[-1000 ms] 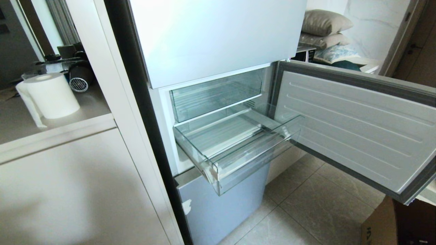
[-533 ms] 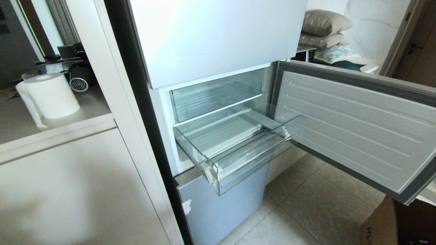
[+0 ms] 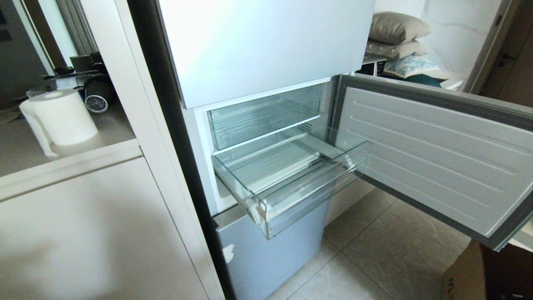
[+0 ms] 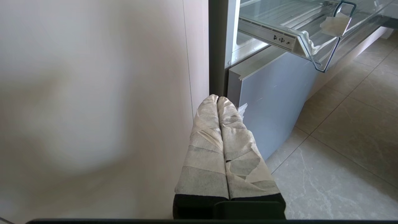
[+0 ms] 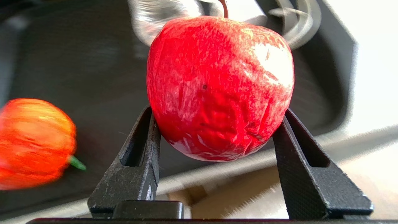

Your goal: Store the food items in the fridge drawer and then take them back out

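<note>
No readable writing shows. The left claw (image 4: 218,99), fingers pressed together and empty, hangs below the pulled-out fridge drawer (image 3: 291,183). The right claw (image 5: 217,137) grips the red apple (image 5: 220,88), stem pointing away from the claw; an orange pepper (image 5: 34,141) lies beside it.

Apple (image 5: 220,88): glossy red, paler mottled streaks, white highlight at 2 o'clock; dark stem. Gripping fingers (image 5: 133,168): matte black. Orange-red pepper-like fruit (image 5: 34,143) at 8 o'clock of apple, green stem tip, on dark grey tray (image 5: 77,62). Fridge drawer (image 3: 291,183): clear, ribbed floor, white tape scrap on front corner. Fridge door liner (image 3: 433,158): white, ridged, grey border. Paper roll (image 3: 62,116): white. Floor tiles (image 3: 374,258): grey-beige, veined. Left gripper (image 4: 218,99): off-white wrapped tape.
</note>
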